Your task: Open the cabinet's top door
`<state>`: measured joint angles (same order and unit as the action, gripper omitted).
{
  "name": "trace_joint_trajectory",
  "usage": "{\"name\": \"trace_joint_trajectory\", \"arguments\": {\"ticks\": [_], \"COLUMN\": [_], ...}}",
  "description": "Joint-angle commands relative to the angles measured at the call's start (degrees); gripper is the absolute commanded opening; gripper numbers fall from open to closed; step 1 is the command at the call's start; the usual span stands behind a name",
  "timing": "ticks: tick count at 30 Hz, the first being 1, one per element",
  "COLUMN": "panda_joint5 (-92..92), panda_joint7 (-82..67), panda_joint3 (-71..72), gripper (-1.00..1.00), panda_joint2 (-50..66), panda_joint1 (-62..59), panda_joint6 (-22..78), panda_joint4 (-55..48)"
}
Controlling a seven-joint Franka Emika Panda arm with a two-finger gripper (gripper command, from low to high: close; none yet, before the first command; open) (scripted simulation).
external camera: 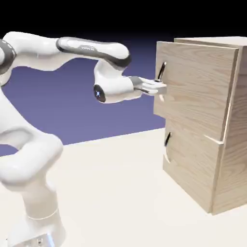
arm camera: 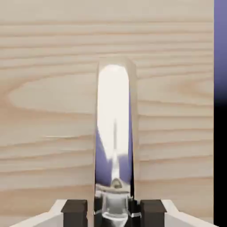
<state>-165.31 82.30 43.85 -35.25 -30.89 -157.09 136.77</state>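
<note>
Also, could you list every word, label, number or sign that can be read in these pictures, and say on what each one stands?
Small dark marking on the grey band of the robot arm in the exterior view: too small and blurred to read.
Cabinet, top door and its handle: no text at all.
Nothing else bears writing.

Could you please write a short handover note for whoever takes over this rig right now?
Tool: shut on the top door's handle, reaching level toward the cabinet.
Top door: already swung out a little; its front stands proud of the lower panel, which looks closed with its handle untouched.
Done: handle grasped, door just cracked.
Left: probably keep pulling the door along its swing until it is fully open, then release.
</note>
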Motion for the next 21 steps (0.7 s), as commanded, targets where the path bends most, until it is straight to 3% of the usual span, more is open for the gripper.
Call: {"name": "trace_joint_trajectory", "arguments": {"ticks": [1,11,21], "panda_joint5": [1.26,25.93,50.85], "panda_joint7": [0.19,15.35,26.37], "panda_joint3": [-1.98,-20.09,-36.39], "gripper": [-1.0,-1.0,-1.0], "panda_joint2": [0.04,-7.73,-15.74], "panda_joint1": [2.08,17.04,21.21], "panda_joint6": [0.48,10.78,25.09], "panda_joint4": [0.91,14.18,23.32]}}
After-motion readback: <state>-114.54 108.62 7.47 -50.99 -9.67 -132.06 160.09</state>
